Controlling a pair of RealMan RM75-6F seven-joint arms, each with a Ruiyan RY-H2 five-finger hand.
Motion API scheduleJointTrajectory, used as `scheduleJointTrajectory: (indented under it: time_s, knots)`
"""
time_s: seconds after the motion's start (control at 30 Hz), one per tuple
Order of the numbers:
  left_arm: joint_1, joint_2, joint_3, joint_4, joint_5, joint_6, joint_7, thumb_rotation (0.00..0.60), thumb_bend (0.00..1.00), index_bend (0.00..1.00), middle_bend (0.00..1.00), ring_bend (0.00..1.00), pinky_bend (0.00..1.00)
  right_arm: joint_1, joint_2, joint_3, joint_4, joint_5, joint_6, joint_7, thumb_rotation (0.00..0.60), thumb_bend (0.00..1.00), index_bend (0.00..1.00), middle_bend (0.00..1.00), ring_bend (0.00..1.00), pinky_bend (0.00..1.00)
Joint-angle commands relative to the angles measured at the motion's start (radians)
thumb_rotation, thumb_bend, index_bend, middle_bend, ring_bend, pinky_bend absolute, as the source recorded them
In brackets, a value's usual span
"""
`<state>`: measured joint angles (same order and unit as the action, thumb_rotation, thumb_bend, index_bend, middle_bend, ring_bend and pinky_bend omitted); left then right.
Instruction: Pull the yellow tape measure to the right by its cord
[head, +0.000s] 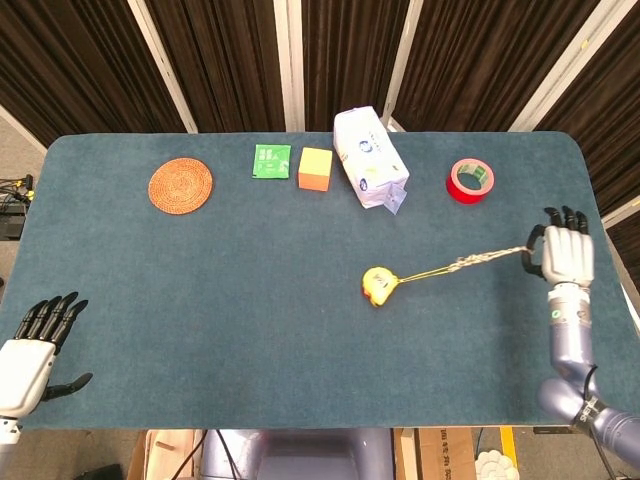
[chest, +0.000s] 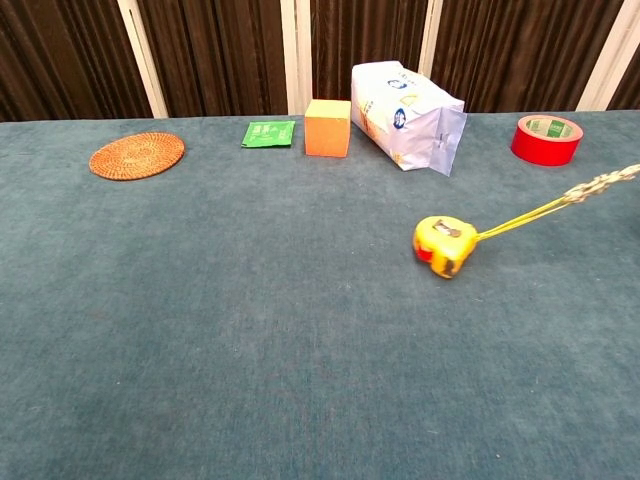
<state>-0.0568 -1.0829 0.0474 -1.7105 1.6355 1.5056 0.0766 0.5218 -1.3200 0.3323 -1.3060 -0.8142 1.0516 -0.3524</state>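
Observation:
The yellow tape measure (head: 379, 286) lies on the blue table right of centre, and shows in the chest view as the tape measure (chest: 442, 245). Its cord (head: 460, 265) runs taut up and to the right, seen as the cord (chest: 560, 200) leaving the chest view's right edge. My right hand (head: 562, 258) grips the cord's far end near the table's right edge; it is outside the chest view. My left hand (head: 28, 350) hovers open at the front left corner, holding nothing.
Along the back stand a woven coaster (head: 181, 184), a green packet (head: 271, 160), an orange cube (head: 315, 168), a white-and-blue bag (head: 369, 157) and a red tape roll (head: 470, 180). The table's right edge (head: 610, 250) is just beyond my right hand.

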Motion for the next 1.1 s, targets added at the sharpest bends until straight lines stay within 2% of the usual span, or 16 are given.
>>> scheduleJointTrajectory:
  time_s: [0.03,0.3,0.53,0.6,0.63,0.7,0.77,0.8,0.83,1.1]
  knots:
    - [0.001,-0.001,0.000,-0.001,0.001,0.001,0.004,0.600,0.00,0.00,0.00,0.00,0.00,-0.001,0.021,0.016,0.030,0.019,-0.006,0.008,0.600,0.50,0.65,0.18,0.00,0.00]
    - [0.003,-0.004,0.002,-0.002,0.007,0.005,0.014,0.600,0.00,0.00,0.00,0.00,0.00,0.005,0.064,0.059,0.110,0.080,-0.028,0.026,0.600,0.50,0.65,0.18,0.00,0.00]
    - [0.002,-0.004,0.002,-0.002,0.008,0.003,0.015,0.600,0.00,0.00,0.00,0.00,0.00,0.006,0.077,0.076,0.151,0.116,-0.027,0.023,0.600,0.50,0.65,0.18,0.00,0.00]
    - [0.002,-0.004,0.002,-0.002,0.008,0.003,0.015,0.600,0.00,0.00,0.00,0.00,0.00,0.004,0.078,0.074,0.150,0.124,-0.031,0.022,0.600,0.50,0.62,0.18,0.00,0.00]
    - [0.001,-0.004,0.002,-0.002,0.008,0.002,0.015,0.600,0.00,0.00,0.00,0.00,0.00,0.002,0.078,0.068,0.148,0.124,-0.034,0.018,0.600,0.50,0.56,0.17,0.00,0.00]
    - [0.001,-0.003,0.003,-0.002,0.008,0.001,0.014,0.600,0.00,0.00,0.00,0.00,0.00,-0.003,0.078,0.056,0.141,0.120,-0.039,0.012,0.600,0.50,0.36,0.13,0.00,0.00]
    - [0.001,-0.002,0.004,-0.003,0.008,0.000,0.015,0.600,0.00,0.00,0.00,0.00,0.00,-0.008,0.078,0.044,0.126,0.117,-0.045,0.009,0.600,0.50,0.08,0.03,0.00,0.00]
    - [0.001,-0.002,0.004,-0.003,0.007,-0.001,0.016,0.600,0.00,0.00,0.00,0.00,0.00,-0.012,0.080,0.036,0.116,0.121,-0.052,0.004,0.600,0.50,0.03,0.01,0.00,0.00]
    - [0.001,-0.002,0.004,-0.003,0.007,-0.001,0.015,0.600,0.00,0.00,0.00,0.00,0.00,-0.014,0.082,0.032,0.105,0.127,-0.057,-0.003,0.600,0.50,0.00,0.00,0.00,0.00]
    - [0.002,0.001,0.004,-0.003,0.009,0.003,0.008,0.600,0.00,0.00,0.00,0.00,0.00,-0.035,0.109,0.015,-0.026,0.138,-0.029,-0.016,0.600,0.50,0.00,0.00,0.00,0.00]
